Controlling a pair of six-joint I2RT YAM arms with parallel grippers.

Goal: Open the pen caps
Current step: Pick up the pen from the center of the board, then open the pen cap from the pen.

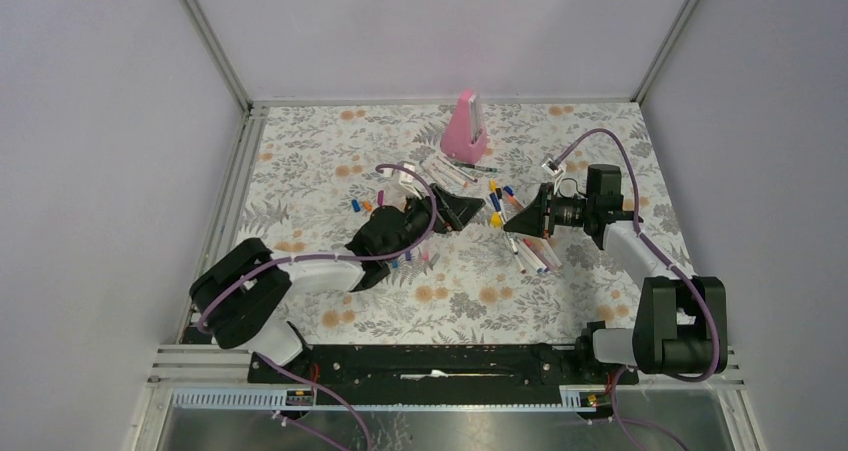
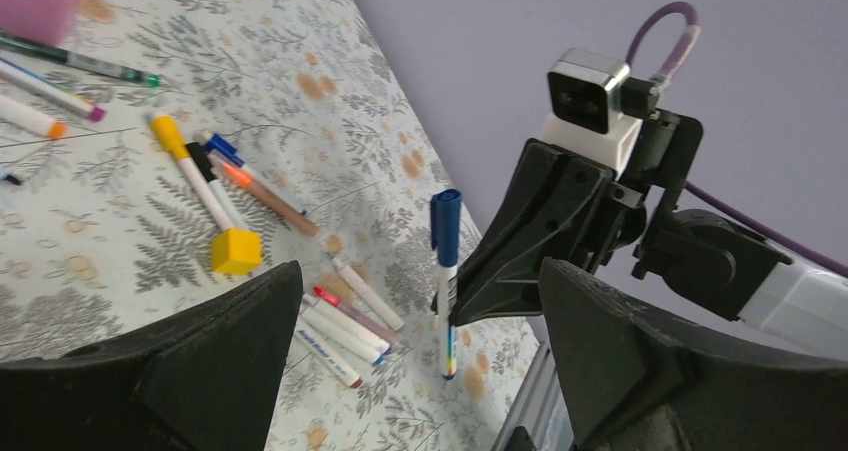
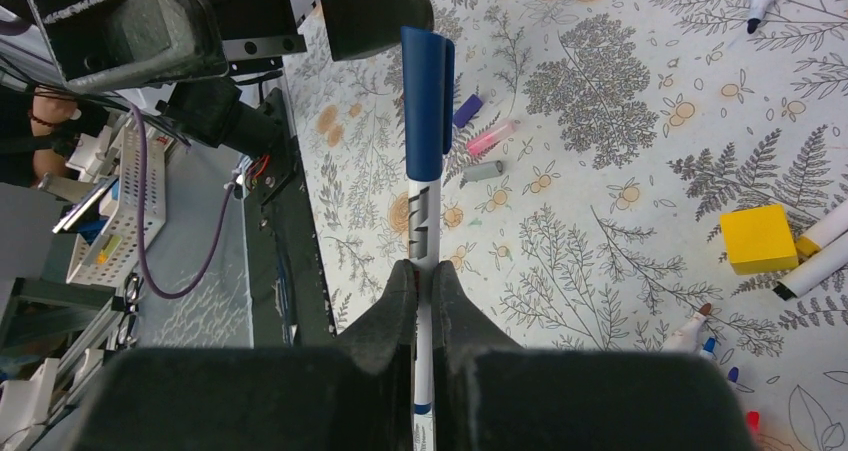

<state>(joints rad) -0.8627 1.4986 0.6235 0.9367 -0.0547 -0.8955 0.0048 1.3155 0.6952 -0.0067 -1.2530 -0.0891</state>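
My right gripper is shut on a white pen barrel and holds it off the table. The pen's dark blue cap is on and points toward my left gripper. My left gripper is open and empty, its fingers spread wide, with the capped pen a little beyond them. In the top view the left gripper and the right gripper face each other at mid-table. Loose purple, pink and grey caps lie on the cloth below.
A yellow cube lies among several white pens on the flowered cloth. More pens and caps are scattered around both grippers. A tall pink wedge stands at the back. A metal rail runs along the near edge.
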